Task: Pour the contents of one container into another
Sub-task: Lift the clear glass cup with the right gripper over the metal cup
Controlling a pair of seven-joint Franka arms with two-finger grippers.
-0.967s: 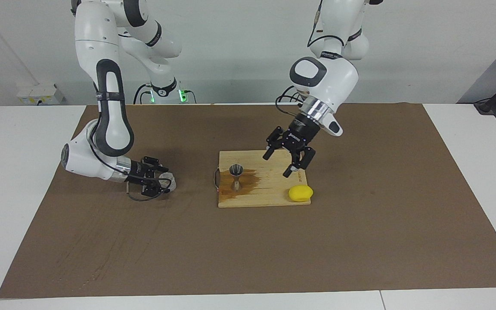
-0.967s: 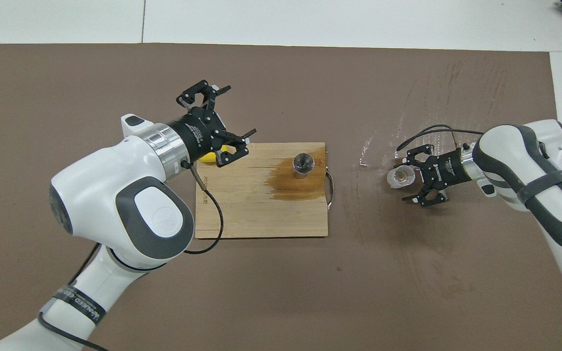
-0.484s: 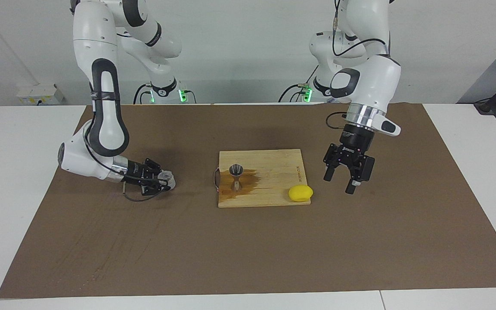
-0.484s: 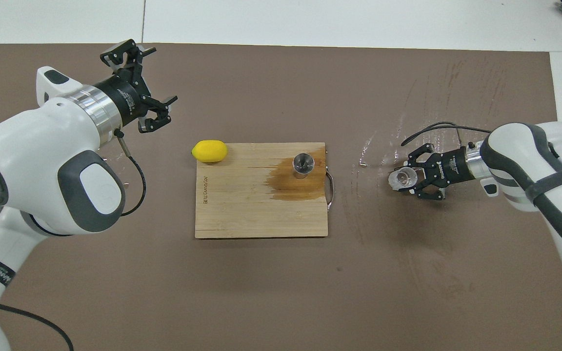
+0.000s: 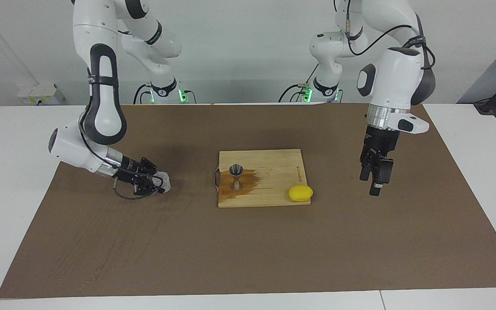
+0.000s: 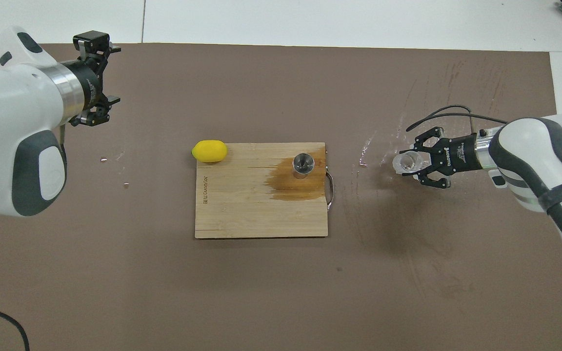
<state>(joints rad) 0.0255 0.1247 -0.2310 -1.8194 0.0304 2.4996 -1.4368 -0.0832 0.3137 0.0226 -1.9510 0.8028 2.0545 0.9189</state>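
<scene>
The right gripper [image 5: 158,183] clamps the clear cup [image 5: 164,181] beside the cutting board [image 5: 274,196] bearing the jigger [image 5: 235,176], while the left gripper [image 5: 373,181], its fingers wide open, hangs off the board's other end.

White table [image 5: 24,181] under brown mat [image 5: 248,249], pale wall [image 5: 239,51]

There are two arms, each with one gripper: the left gripper [image 5: 374,181] [image 6: 96,78] and the right gripper [image 5: 152,183] [image 6: 420,163]. One clear cup [image 5: 163,181] [image 6: 405,163] is present, and one steel jigger [image 5: 235,175] [image 6: 303,164]. There is one wooden board [image 5: 274,189] [image 6: 242,209], bearing one brown stain [image 5: 248,183] [image 6: 291,185]. One lemon [image 5: 300,193] [image 6: 209,150] shows. One brown mat [image 5: 248,249] [image 6: 271,292] covers the table.
</scene>
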